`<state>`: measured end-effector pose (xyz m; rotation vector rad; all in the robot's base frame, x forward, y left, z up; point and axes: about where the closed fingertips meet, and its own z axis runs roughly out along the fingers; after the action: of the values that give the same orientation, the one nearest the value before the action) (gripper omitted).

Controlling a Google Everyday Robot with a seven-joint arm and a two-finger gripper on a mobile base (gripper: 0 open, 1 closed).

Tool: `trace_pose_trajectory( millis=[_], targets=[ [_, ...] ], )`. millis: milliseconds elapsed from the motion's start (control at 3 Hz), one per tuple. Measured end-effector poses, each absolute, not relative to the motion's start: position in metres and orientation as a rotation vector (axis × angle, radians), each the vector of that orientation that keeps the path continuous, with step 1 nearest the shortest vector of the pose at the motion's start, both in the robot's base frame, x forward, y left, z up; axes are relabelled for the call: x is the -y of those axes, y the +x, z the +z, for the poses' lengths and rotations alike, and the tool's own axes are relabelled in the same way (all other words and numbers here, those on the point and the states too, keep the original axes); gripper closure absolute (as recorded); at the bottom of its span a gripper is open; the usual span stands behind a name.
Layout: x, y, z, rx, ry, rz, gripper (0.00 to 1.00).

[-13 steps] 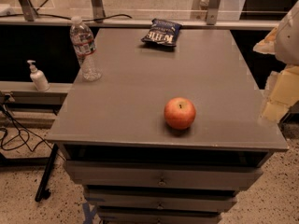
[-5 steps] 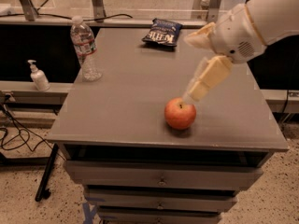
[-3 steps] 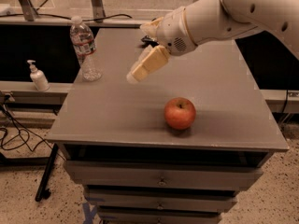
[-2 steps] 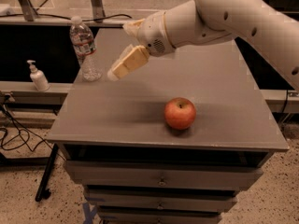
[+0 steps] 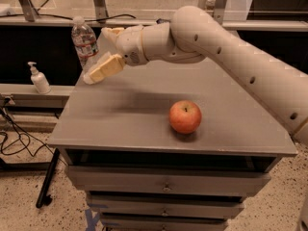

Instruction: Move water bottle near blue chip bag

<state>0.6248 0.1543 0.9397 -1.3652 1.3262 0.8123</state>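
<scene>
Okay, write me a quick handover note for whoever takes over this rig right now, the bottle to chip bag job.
Gripper: open, close beside the water bottle, not yet around it.
Water bottle: upright at the table's left edge, about midway back, as the camera sees it.
Blue chip bag: not visible; the arm covers the back of the table.
Done: reach to the bottle.
Left: grasp, carry, set down near the bag.
Apple: front centre, apart from the gripper.
</scene>
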Motion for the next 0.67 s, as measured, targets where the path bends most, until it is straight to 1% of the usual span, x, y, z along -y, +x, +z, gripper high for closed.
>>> trace_pose_trajectory(
  millis=[333, 667],
  targets=[
    [-0.161, 0.65, 0.942, -1.275, -1.312, 0.814, 0.0],
    [-0.173, 0.664, 0.946, -1.251, -1.277, 0.838, 0.0]
  ],
)
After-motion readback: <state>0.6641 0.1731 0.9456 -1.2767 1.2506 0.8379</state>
